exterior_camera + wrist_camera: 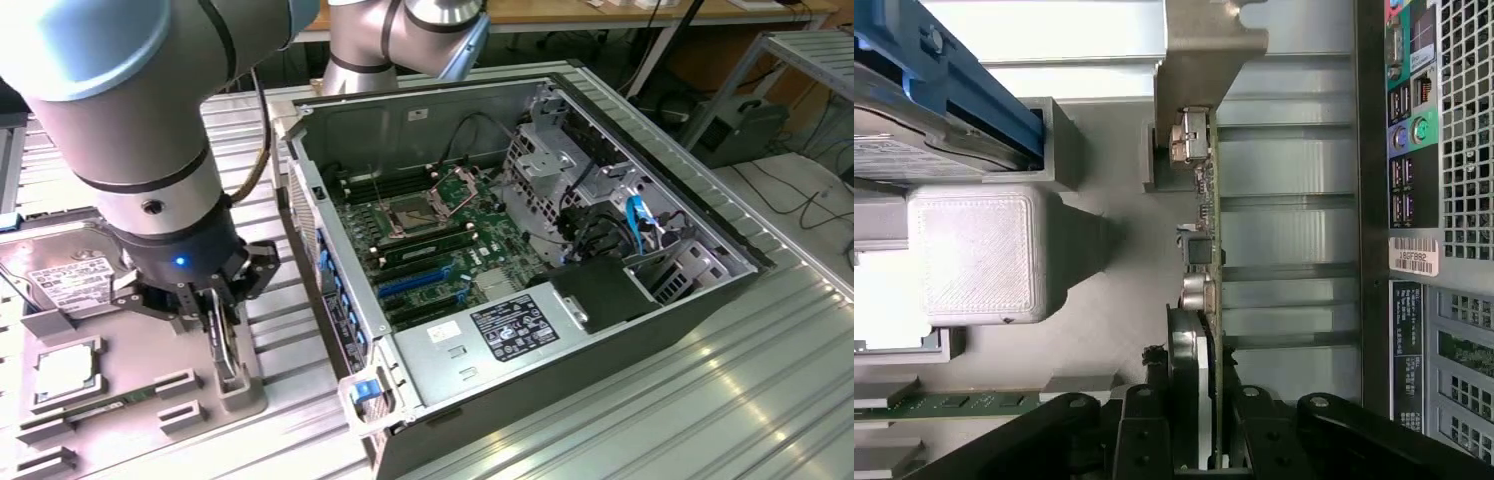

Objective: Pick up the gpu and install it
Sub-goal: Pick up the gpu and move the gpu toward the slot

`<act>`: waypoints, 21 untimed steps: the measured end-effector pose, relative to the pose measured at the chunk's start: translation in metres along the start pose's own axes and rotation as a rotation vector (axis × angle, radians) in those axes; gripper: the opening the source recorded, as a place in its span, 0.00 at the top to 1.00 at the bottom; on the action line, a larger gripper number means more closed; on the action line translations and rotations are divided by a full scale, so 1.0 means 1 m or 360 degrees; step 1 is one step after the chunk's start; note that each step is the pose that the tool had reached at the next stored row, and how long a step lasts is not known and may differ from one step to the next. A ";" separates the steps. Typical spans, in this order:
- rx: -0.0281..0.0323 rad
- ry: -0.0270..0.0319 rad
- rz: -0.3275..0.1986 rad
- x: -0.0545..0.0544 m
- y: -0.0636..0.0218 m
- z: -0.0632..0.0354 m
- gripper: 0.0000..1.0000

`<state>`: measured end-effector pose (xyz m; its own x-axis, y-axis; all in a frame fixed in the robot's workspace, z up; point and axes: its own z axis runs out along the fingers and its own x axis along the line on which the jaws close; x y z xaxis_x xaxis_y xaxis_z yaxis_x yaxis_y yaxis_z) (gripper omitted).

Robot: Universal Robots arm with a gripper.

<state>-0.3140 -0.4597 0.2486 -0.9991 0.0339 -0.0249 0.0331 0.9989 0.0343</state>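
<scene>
Gpu [230,352] stands on edge in gray holder [147,345], just beside open computer case [400,125], on exterior view's left of it. Pincer [214,305] narrow, clamped on both gpu faces (silver bracket [1199,60] end free). Judged: grasp wants even squeeze, gpu upright, no twist. Count: one gpu, one pincer, one case, one hard drive [67,272].

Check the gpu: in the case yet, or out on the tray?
Out: the gpu stands on edge on the grey tray, outside the case, gripper closed around it.
</scene>
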 end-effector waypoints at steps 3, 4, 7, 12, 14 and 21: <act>0.00000 0.00000 0.0000 0.000 0.0006 -0.0172 0.72; 0.00001 0.00001 0.0000 -0.001 0.0007 -0.0212 0.72; 0.00000 0.00000 0.0000 -0.001 0.0008 -0.0243 0.72; 0.00000 0.00002 0.0000 -0.001 0.0010 -0.0283 0.72; -0.00001 -0.00001 0.0000 -0.001 0.0010 -0.0291 0.72; 0.00000 0.00024 0.0001 -0.001 0.0011 -0.0316 0.72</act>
<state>-0.3141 -0.4597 0.2802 -0.9991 0.0342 -0.0234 0.0334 0.9989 0.0343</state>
